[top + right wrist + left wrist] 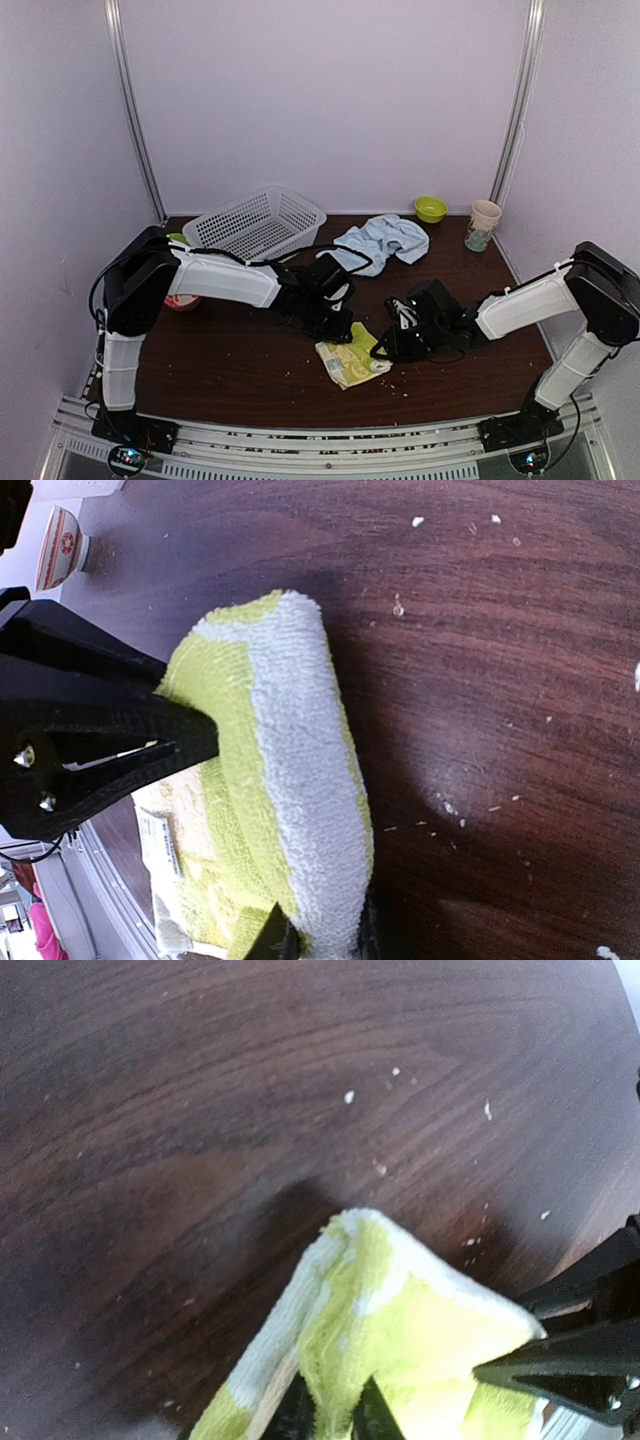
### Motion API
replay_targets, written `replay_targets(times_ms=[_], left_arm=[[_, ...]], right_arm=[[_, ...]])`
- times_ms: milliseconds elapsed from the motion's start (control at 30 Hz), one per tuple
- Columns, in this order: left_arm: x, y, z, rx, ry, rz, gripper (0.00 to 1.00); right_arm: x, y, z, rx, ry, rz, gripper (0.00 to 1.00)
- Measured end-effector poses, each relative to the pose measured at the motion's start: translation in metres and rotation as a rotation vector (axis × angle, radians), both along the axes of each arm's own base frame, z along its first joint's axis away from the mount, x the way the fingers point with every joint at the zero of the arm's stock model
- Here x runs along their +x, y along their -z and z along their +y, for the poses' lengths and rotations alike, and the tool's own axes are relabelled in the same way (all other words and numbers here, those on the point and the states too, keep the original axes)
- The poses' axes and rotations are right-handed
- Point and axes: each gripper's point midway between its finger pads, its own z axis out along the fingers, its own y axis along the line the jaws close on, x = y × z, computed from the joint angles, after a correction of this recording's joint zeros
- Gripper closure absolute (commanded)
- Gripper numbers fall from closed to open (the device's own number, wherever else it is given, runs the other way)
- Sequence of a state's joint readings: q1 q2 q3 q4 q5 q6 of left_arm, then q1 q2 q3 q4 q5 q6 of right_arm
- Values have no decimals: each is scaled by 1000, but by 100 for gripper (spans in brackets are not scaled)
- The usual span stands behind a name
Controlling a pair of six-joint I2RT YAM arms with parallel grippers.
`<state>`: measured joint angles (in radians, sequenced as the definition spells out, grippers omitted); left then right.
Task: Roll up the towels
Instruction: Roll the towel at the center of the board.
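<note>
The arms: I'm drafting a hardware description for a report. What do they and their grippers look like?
The left arm and right arm each have white tubular links between bulky black joints, with thin black cables looped alongside. The left gripper and right gripper are black, with flat, angular, tapering fingers.

**Setting:** robotics lab test cell, not a lived-in room.
**Evidence:** plain pale wall panels (330,100) on three sides, joined by aluminium uprights (135,110). A slotted metal rail (330,440) runs along the near edge, and the left arm (215,278) and right arm (530,305) are bolted to it. The dark wood-grain counter (230,370) is speckled with crumbs.
**Staged household props at the back** — white mesh basket (255,222), small green bowl (431,208), printed cup (484,225).
</note>
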<state>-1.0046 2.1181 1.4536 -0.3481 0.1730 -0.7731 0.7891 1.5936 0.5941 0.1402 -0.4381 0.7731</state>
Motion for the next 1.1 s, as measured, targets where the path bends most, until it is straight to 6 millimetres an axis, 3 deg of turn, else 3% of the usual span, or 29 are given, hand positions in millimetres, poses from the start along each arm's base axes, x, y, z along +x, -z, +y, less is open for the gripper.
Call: replay_targets(times_ms=[167, 400, 733, 967, 1100], left_arm=[[-7, -4, 14, 36, 4, 8, 75], [-14, -30, 25, 37, 11, -2, 77], [-1, -69, -8, -67, 43, -37, 82], [-2, -50, -17, -51, 60, -6, 86], [-4, -41, -11, -30, 55, 2, 86]], right_arm=[[0, 1, 0, -26, -2, -12, 85], [0, 1, 1, -69, -10, -30, 86], [0, 0, 1, -117, -14, -53, 87], [0, 0, 2, -174, -15, -88, 100], [1, -2, 0, -237, -10, -127, 100]])
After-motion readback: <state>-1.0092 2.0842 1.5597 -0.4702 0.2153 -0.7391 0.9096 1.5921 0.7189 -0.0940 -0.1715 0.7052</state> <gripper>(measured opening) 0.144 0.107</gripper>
